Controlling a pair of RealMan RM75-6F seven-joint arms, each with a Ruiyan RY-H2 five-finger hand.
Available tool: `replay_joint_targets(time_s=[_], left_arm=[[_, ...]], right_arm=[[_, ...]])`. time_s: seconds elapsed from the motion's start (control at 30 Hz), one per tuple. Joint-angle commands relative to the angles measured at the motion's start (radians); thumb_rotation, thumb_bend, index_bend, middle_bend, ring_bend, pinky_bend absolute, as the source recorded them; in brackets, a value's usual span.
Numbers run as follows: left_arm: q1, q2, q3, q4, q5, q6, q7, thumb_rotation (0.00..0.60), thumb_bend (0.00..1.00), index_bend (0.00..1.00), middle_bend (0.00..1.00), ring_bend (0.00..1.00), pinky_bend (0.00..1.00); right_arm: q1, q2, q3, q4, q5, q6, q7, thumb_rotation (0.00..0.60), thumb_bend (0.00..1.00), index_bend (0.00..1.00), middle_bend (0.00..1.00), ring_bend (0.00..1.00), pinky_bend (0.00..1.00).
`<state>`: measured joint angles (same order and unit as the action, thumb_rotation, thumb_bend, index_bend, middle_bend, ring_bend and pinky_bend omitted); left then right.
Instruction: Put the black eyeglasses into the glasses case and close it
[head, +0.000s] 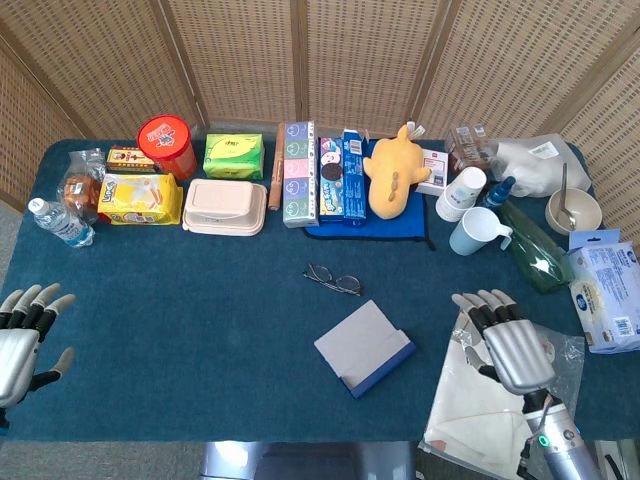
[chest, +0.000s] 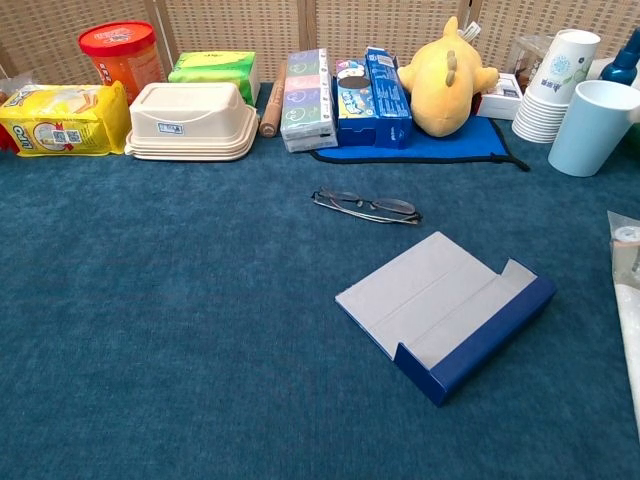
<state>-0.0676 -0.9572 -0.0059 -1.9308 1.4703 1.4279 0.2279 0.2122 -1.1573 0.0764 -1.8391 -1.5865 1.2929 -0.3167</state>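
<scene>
Head view alone shows left robot hand (head: 22, 335) and right robot hand (head: 510, 340), both spread, empty.

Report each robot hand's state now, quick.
Left robot hand: open, fingers spread, holding nothing.
Right robot hand: open, holding nothing, above the bagged cloth.

I see a matt, fuzzy blue cloth on the table (chest: 150, 330). The glasses case (chest: 445, 315) looks like smooth card — grey inside, glossy blue outside. My hands (head: 512, 345) look like shiny metal.
</scene>
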Motion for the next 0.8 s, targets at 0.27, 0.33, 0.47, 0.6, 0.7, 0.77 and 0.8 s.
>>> replay_joint_targets(time_s=[0.27,0.33,0.47,0.6,0.7,0.77,0.8], left_arm=[[-0.049,-0.021,-0.025,0.011,-0.044,-0.060,0.026,0.600,0.32,0.16,0.09,0.02,0.00],[-0.057,-0.025,-0.029,0.016,-0.054,-0.071,0.028,0.600,0.32,0.16,0.09,0.02,0.00],[-0.076,-0.037,-0.039,0.028,-0.070,-0.091,0.027,0.600,0.32,0.16,0.09,0.02,0.00],[-0.089,-0.044,-0.045,0.041,-0.077,-0.104,0.019,0.600,0.32,0.16,0.09,0.02,0.00],[-0.099,-0.051,-0.047,0.060,-0.090,-0.121,0.007,0.600,0.32,0.16,0.09,0.02,0.00],[-0.103,-0.055,-0.047,0.071,-0.093,-0.126,-0.003,0.600,0.32,0.16,0.09,0.02,0.00],[-0.104,-0.055,-0.047,0.075,-0.093,-0.126,-0.006,0.600,0.32,0.16,0.09,0.02,0.00]], right_arm=[[0.200,-0.100,0.122,0.018,0.172,-0.221,-0.070,0.600,0.33,0.19,0.22,0.17,0.19],[0.231,-0.121,0.142,0.027,0.213,-0.251,-0.077,0.600,0.33,0.19,0.22,0.17,0.19],[0.304,-0.174,0.177,0.052,0.304,-0.321,-0.095,0.600,0.32,0.19,0.22,0.17,0.19],[0.366,-0.224,0.198,0.085,0.377,-0.368,-0.123,0.598,0.32,0.19,0.22,0.17,0.19],[0.437,-0.298,0.219,0.126,0.448,-0.409,-0.150,0.600,0.31,0.19,0.22,0.17,0.19],[0.479,-0.343,0.223,0.166,0.495,-0.418,-0.188,0.599,0.31,0.19,0.22,0.17,0.19],[0.491,-0.355,0.222,0.176,0.512,-0.419,-0.199,0.599,0.31,0.19,0.22,0.17,0.19]])
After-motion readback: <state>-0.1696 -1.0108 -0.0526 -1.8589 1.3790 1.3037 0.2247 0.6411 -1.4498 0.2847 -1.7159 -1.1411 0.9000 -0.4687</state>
